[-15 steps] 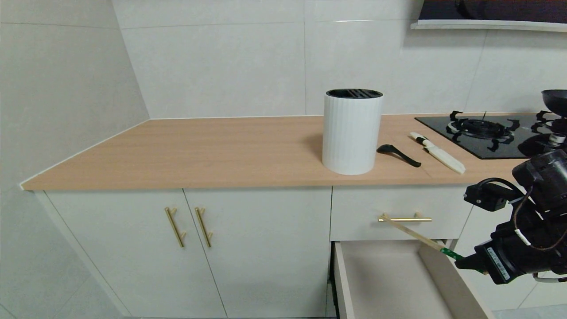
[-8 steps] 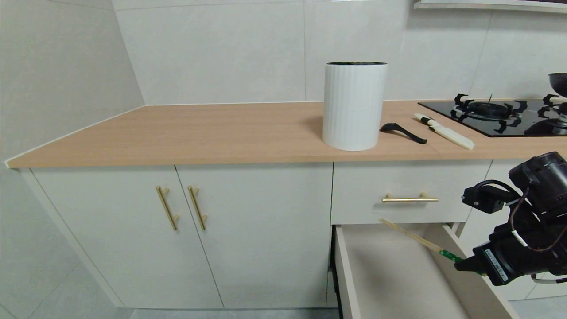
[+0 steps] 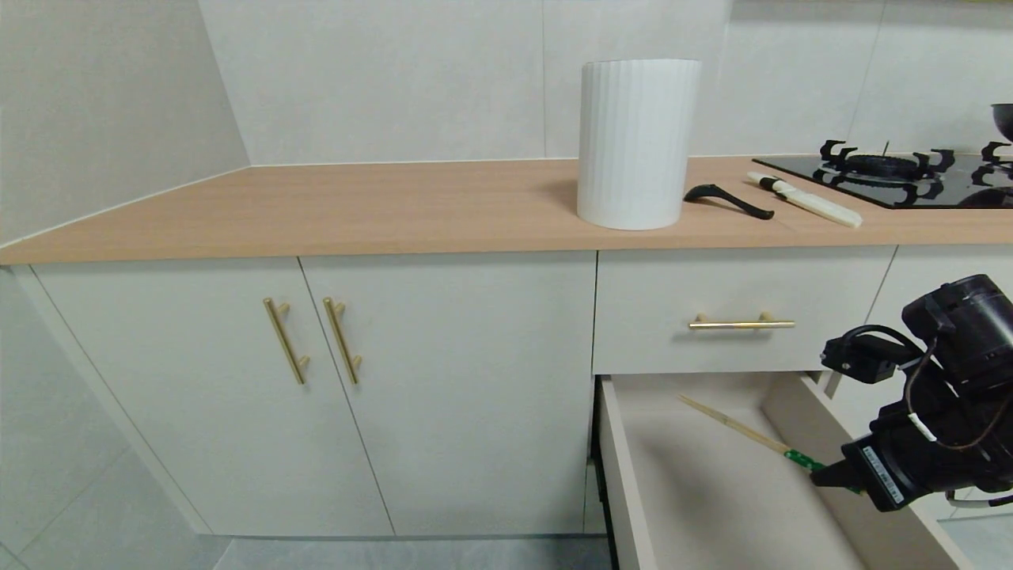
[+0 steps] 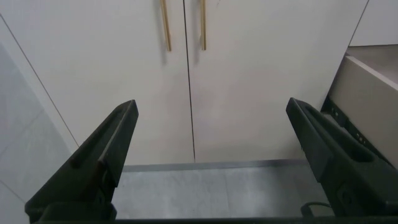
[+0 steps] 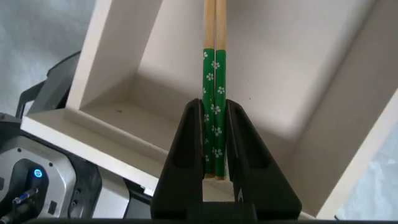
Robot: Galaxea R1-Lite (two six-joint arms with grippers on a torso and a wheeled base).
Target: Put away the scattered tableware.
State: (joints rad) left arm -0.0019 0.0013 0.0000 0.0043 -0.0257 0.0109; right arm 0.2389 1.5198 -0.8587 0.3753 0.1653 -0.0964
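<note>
**Right claw**: at the near right, over the right wall of the open drawer. Its jaws are closed tight on the chopsticks, with both black fingers pressed against them.

**Chopsticks**: one pair, bare wood with green, flower-printed ends. They are gripped side by side at the green ends. The plain tips slant away to the far left, inside the drawer. Whether the tips touch the drawer bottom cannot be told.

**Drawer**: the lower one of two, pulled out toward the near side, with a pale interior.

**Upper drawer**: shut, directly above the open one, with a gold bar handle.

**Table**: a wooden top running along the tiled wall.

**Holder**: a white ribbed cylinder, upright on the table above the drawers.

**Spoon**: black, lying on the table just right of the holder.

**Knife**: pale, lying flat to the right of the spoon and apart from it.

**Stove**: a black glass top with burner grates at the far right of the table.

**Cupboard doors**: two, shut, to the left of the drawers, with a pair of gold handles.

**Left claw**: jaws spread wide with nothing between them, held low in front of the cupboard doors and above the grey floor.
</note>
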